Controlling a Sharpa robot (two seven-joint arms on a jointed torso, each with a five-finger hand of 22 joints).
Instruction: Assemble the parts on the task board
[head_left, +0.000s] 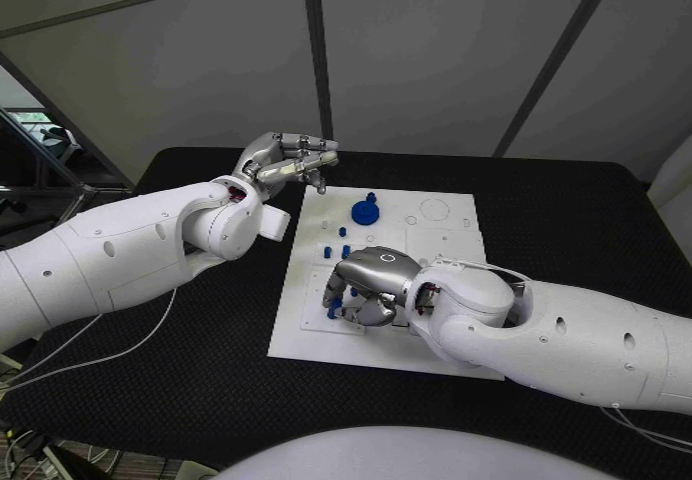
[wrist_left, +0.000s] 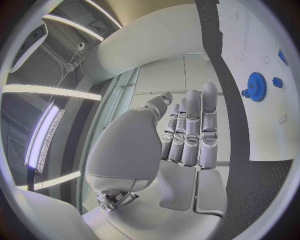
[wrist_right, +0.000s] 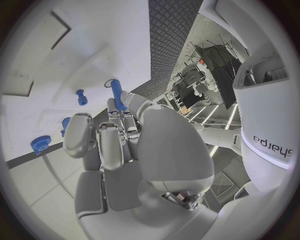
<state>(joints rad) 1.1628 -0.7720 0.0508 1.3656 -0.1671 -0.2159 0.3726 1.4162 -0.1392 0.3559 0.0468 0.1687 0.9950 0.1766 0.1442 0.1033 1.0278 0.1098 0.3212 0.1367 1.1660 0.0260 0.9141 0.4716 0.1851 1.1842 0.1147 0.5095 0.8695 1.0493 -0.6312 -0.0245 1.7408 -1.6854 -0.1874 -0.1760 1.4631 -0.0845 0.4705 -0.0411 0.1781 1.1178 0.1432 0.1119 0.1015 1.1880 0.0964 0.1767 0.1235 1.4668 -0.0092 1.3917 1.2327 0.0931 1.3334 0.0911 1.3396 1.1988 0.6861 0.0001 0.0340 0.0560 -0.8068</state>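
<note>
Right hand (head_left: 378, 288) low over the near-left part of the task board (head_left: 433, 345), working a blue peg.
Left to right: left hand (head_left: 289, 160) hovers above the table just off the board's far-left corner, fingers straight, side by side, holding nothing. Blue gear (head_left: 366, 212) sits on the board's far half, small blue pegs (head_left: 343, 250) between it and the right hand. Right wrist view shows a long blue peg (wrist_right: 116, 93) at that hand's fingertips (wrist_right: 122, 111), long axis running on along the fingers; cannot tell whether they clamp it or only touch it. Judgement: right hand is much the nearer to the pegs, so the next insertion is its job; the gear lies closer to the left hand.
</note>
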